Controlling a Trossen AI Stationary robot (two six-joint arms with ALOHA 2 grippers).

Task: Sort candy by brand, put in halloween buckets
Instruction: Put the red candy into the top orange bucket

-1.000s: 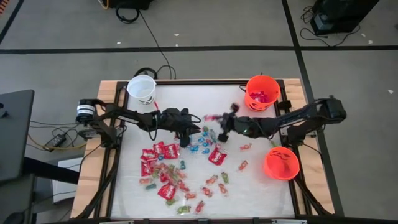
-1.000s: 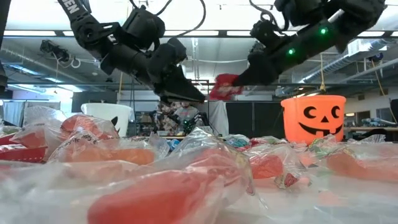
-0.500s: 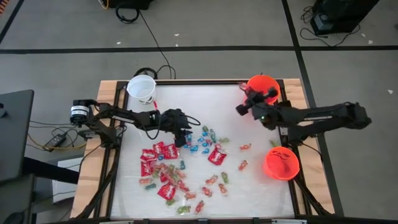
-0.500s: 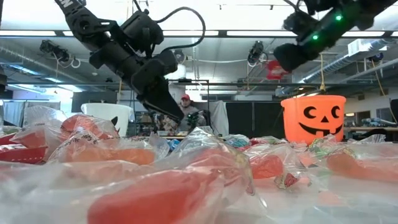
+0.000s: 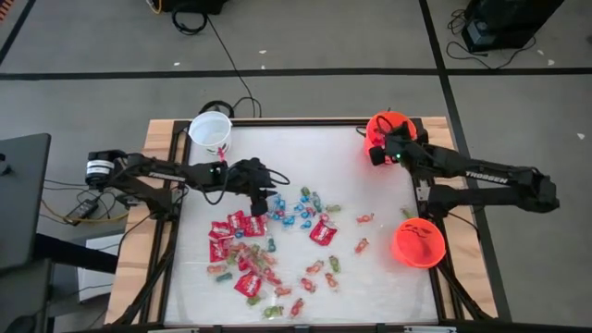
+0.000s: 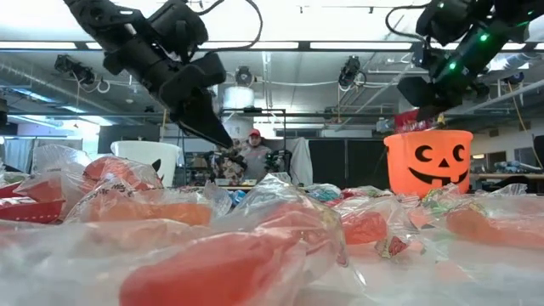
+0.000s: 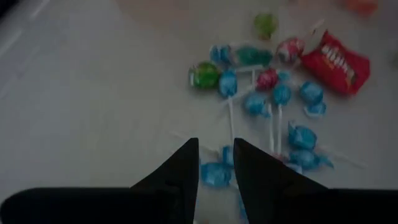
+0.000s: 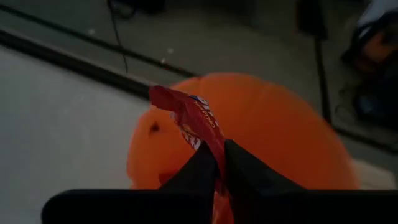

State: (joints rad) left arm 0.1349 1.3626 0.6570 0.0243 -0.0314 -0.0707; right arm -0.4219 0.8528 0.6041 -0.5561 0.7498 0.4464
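Right end effector [image 8: 219, 163] is over the far orange bucket [image 5: 389, 137] now, fingers pinched on a red packet [image 8: 189, 118] that sticks out past the tips. The risk here: it hangs near the rim's bench-side edge in the high view, so a release from this spot could drop the packet on the rim or onto the bench [image 5: 370, 190]. The grip looks to be on 1 edge only, so the packet could also slip free early.

Left end effector [image 7: 216, 163] hovers low over the blue lollipops [image 7: 292, 118], fingers a narrow gap apart with nothing between them. The sticks and wrappers lie crossed and touching, so a closing pinch could catch 2 at once or scatter them.

The rest of the candy is spread across mid-bench; the second orange bucket [image 5: 418, 242] sits at the right edge, the white bucket [image 5: 211, 131] at the far left corner.

Writing: white lettering shows on the red packets, too blurred to read. The right arm's link bears pale lettering, reading "TROSSEN".
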